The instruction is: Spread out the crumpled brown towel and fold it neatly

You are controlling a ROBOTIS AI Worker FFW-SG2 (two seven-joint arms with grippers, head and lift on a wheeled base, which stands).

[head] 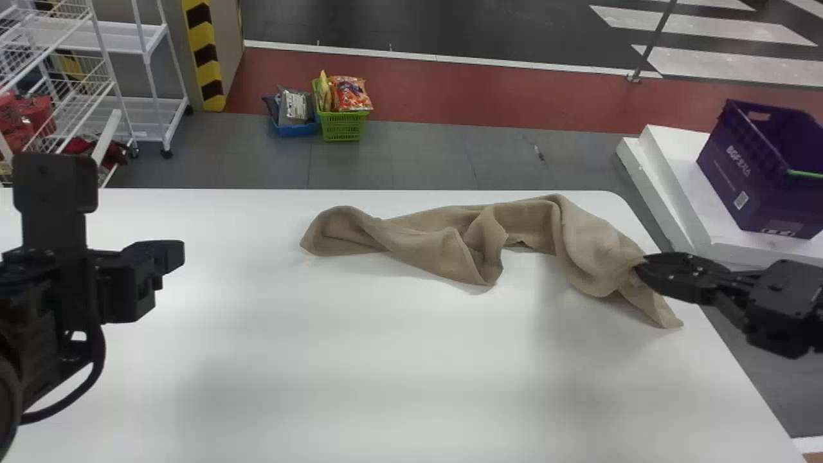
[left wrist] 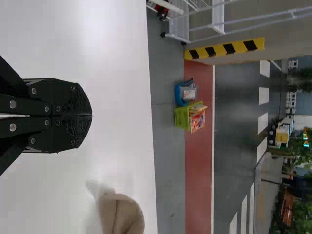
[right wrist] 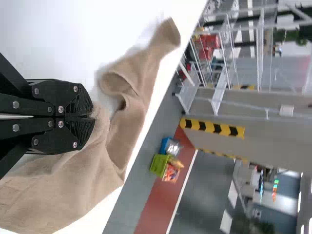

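- And there was the brown towel, rumpled in a long crooked band across the upper middle and right of the frame, on the white surface!
- Right hand, right of frame, had the towel's end pinched tight!
- Left hand, over at the left, was closed, well apart from it!

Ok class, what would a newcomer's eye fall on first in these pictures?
First, the rumpled brown towel strung along the far edge of the white table, its right end pinched by the robot's right fingers. Next, the purple basket beyond the table's right edge, then the black left fingers, shut and empty, at the left.
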